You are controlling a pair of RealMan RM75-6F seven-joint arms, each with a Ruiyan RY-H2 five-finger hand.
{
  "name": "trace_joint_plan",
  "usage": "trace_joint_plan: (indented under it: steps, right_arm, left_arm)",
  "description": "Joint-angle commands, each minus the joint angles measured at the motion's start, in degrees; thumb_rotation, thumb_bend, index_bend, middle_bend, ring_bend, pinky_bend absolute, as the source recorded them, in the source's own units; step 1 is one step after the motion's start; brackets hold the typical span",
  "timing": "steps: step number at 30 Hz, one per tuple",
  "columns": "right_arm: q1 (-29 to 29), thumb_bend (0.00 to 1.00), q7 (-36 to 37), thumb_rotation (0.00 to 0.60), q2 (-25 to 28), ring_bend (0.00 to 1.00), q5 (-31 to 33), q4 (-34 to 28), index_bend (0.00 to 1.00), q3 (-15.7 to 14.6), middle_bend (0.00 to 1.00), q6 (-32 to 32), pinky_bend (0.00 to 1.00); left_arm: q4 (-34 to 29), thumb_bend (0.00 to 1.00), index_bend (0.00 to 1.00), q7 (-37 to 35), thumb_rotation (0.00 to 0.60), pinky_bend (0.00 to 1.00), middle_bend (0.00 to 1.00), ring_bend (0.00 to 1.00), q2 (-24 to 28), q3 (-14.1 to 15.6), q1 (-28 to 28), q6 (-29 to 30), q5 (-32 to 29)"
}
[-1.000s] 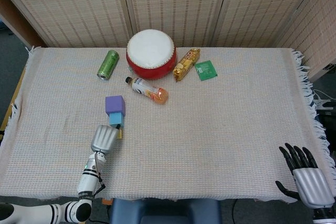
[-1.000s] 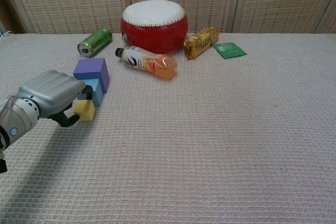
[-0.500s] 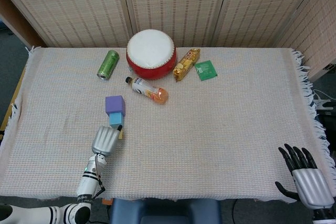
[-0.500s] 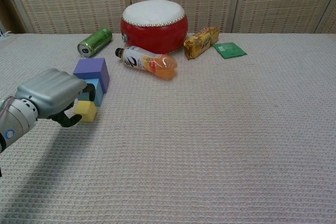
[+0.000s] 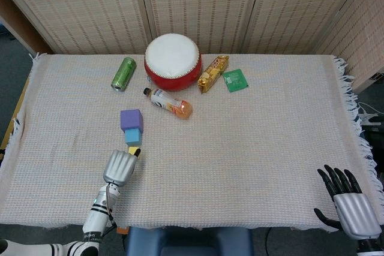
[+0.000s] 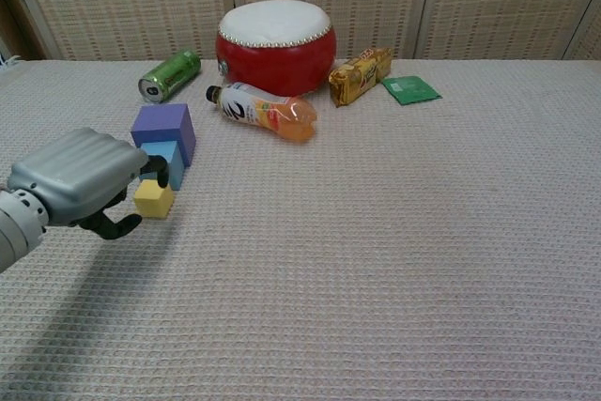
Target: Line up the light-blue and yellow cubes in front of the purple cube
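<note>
Left hand [image 6: 80, 178] fingers curled by yellow cube [image 6: 153, 199], grip can't tell; light-blue cube [image 6: 167, 161] btwn it & purple cube [image 6: 164, 129]. Right hand [image 5: 351, 205] spread, holding nothing.

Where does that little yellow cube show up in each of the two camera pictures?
Head view: yellow cube at lower left, half hidden by the left hand.
Chest view: yellow cube at left, beside that hand.
Shared landmark: the light-blue cube just behind it.
</note>
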Motion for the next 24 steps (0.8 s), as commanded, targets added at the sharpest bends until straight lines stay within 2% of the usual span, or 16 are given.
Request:
trace_joint_plan:
  steps: [1,7,24]
  right_arm:
    - [0.0,0.03,0.0,0.462,0.0,0.0,-0.1,0.0,0.0,-0.1,0.0,0.0,0.0]
    - [-0.1,0.03,-0.4,0.461,-0.1,0.0,-0.5,-0.1,0.0,-0.3,0.0,0.0,0.0]
    - [-0.3,0.03,-0.1,0.462,0.2,0.0,-0.4,-0.2,0.0,-0.2,0.0,0.4,0.0]
  left_arm:
    - [-1.3,0.39,0.38,-1.1,0.6,1.0,1.0,1.0,1.2,1.9,1.5,1.0,2.0]
    - [-1.0,0.39,0.4,-1.6,0.6,1.0,1.0,1.0,1.4,2.9,2.7,0.9,3.1]
    - [1.3,0.39,0.26,-2.5,0.6,1.0,1.0,1.0,0.6,1.1,3.2,-3.3,-0.2]
